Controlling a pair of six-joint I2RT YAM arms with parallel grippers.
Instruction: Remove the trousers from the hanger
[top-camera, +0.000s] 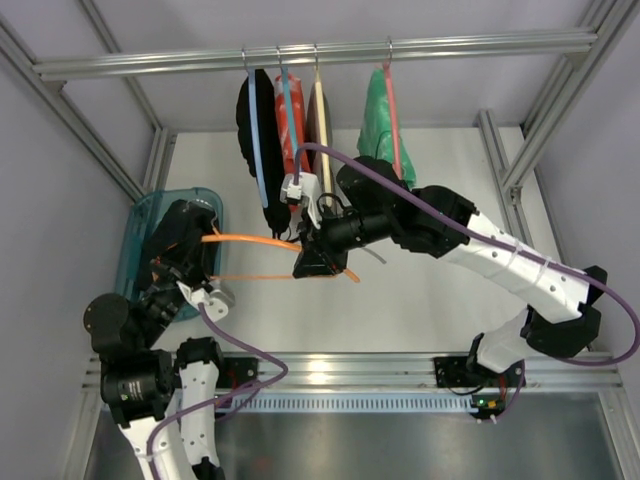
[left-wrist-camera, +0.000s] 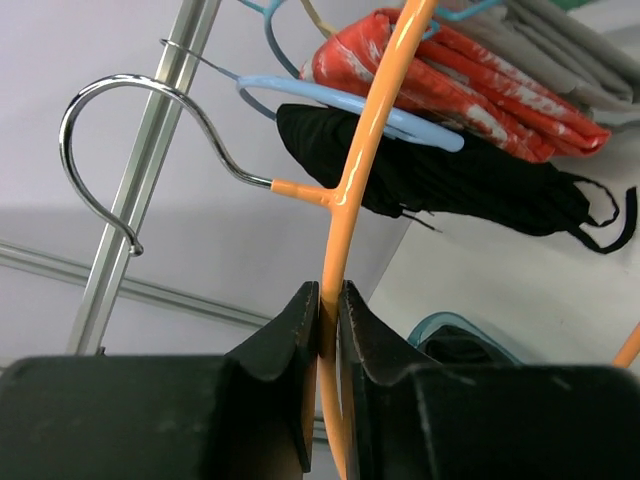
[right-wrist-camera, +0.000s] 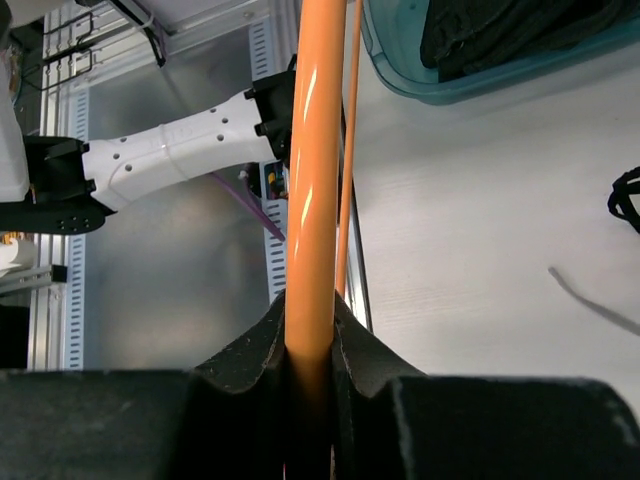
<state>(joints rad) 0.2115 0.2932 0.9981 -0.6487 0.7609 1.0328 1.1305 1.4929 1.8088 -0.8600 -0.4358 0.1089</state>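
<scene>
Both claws are pinched shut on the hanger (top-camera: 250, 239). The left gripper (left-wrist-camera: 328, 292) squeezes the orange rod just beside the base of the metal hook (left-wrist-camera: 110, 150), and the right gripper (right-wrist-camera: 310, 315) is closed tight round an orange bar, so from the top view the hanger lies roughly flat between them, left claw at its 9 o'clock end and right claw toward 3 o'clock. The trousers (right-wrist-camera: 500, 35) look bunched up in the teal bin (top-camera: 140, 225) at about 9 o'clock on the table, apart from the hanger.
</scene>
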